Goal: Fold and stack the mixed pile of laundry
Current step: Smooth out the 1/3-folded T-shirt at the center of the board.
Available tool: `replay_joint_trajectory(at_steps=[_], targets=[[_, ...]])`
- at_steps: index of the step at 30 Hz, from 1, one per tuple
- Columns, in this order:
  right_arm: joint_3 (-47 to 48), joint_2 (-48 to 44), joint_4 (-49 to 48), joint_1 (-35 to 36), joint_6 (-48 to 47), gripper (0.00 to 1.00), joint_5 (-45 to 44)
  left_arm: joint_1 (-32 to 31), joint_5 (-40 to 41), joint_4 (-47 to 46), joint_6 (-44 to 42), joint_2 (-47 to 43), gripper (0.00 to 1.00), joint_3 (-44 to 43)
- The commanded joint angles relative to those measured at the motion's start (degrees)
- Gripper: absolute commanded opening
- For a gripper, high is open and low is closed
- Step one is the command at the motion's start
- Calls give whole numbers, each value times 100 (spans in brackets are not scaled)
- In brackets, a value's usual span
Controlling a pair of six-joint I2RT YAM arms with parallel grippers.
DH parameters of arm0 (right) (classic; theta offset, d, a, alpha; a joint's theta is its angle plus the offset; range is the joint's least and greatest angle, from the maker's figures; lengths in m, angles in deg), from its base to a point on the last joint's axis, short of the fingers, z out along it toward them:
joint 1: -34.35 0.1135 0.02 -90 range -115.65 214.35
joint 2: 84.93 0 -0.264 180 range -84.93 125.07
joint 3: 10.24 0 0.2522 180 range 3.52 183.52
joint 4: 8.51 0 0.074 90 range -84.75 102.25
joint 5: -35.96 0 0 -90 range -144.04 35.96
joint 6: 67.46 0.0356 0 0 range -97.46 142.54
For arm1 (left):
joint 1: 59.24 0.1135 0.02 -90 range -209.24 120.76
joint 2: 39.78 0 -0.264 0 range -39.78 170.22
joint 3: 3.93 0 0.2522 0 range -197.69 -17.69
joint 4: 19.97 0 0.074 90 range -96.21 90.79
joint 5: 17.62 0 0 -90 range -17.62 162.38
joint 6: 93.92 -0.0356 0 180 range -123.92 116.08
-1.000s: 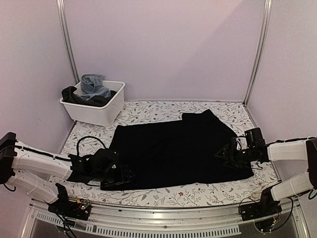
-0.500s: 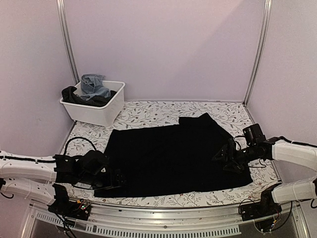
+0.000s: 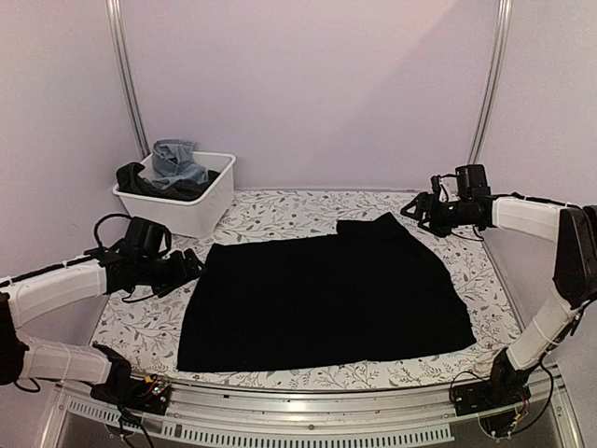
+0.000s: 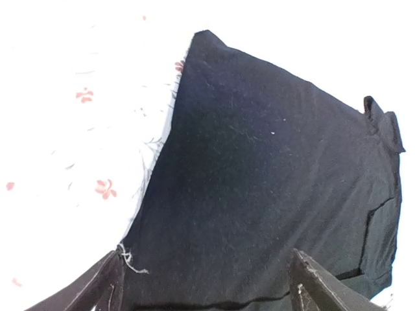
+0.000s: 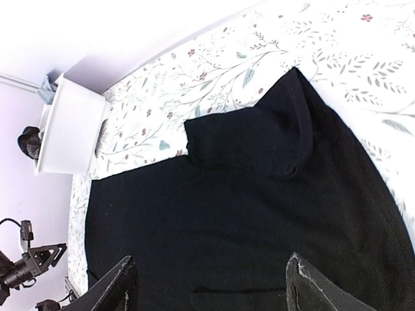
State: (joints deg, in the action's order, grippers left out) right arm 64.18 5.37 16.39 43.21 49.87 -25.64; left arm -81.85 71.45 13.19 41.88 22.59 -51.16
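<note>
**Black cloth is laid out flat, both arms backed off**

The big black cloth [image 3: 326, 294] is spread out across the middle of the flowery desk [image 3: 280, 210]. Looks like the idea is to get it flat first, so there's a clean shape to fold from. One bit isn't flat yet: a small flap [image 3: 373, 224] at the far right corner is doubled over on itself.

The rest of the laundry, light blue jeans [image 3: 177, 161] and some dark clothes [image 3: 140, 179], is waiting in the white bin [image 3: 191, 217] at the far left, well apart from the cloth.

The left tool [image 3: 189, 264] hovers just off the cloth's left edge. The right tool [image 3: 417, 207] is up by the far right corner. In both wrist views the fingers are spread wide with nothing between them, so neither one is holding anything.

Compared to a second ago, both tools were down low on the cloth, the left at the near left corner and the right at the right edge. They've since let go, lifted and swung away. The near left corner also ended up stretched out further left and closer to the front edge.

My guess is that flap gets sorted next, then the first fold.
</note>
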Motion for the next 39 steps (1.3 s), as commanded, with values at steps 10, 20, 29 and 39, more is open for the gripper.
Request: replay_joint_trajectory(at_steps=[10, 20, 29, 39], targets=[[1865, 2867, -376, -227, -22, 65, 16, 141, -535, -1060, -627, 1319, 84, -656], [2302, 3449, -468, -224, 108, 30, 308, 139, -424, -1086, -730, 1429, 83, -688], [2880, 3666, -561, -222, 281, 3, 630, 137, -444, -1189, -742, 1637, 83, -761], [4385, 4821, -959, -223, 986, 0, 1255, 156, -438, -1241, -880, 2023, 83, -1021]])
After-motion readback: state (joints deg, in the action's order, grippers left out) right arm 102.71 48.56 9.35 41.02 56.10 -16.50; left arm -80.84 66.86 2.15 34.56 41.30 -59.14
